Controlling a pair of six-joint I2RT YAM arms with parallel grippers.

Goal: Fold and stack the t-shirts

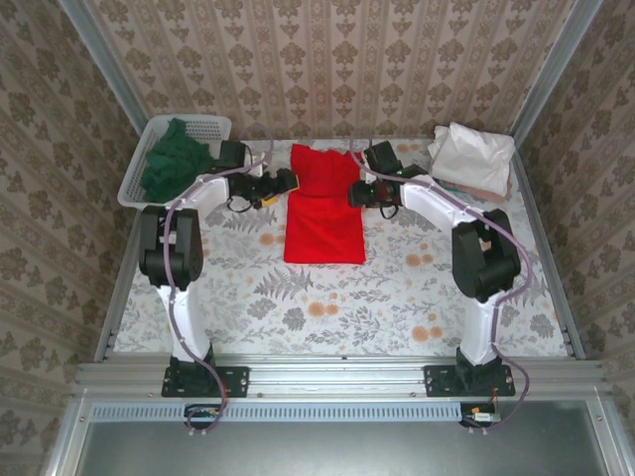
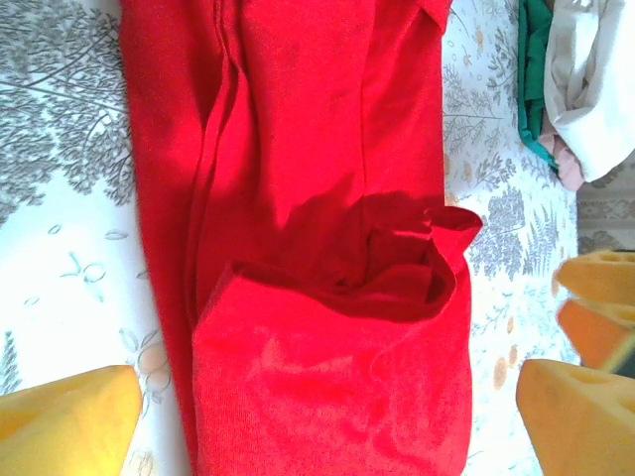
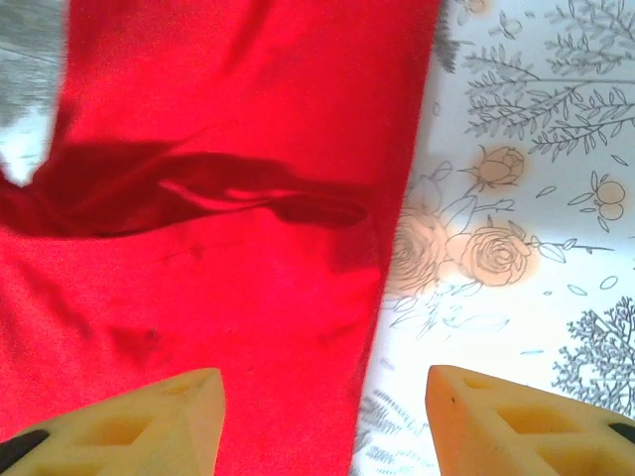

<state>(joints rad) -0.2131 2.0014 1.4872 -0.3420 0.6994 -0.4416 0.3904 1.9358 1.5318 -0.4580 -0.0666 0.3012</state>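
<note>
The red t-shirt lies flat mid-surface, folded into a long narrow panel, with a loose, puckered fold across it. The dark green t-shirt sits crumpled in the white mesh basket at far left. White and pastel folded t-shirts are stacked at far right.

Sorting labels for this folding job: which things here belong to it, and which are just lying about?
Belong: red t-shirt, dark green t-shirt, folded white and pastel shirts.
Lying about: white mesh basket, floral tablecloth.
</note>
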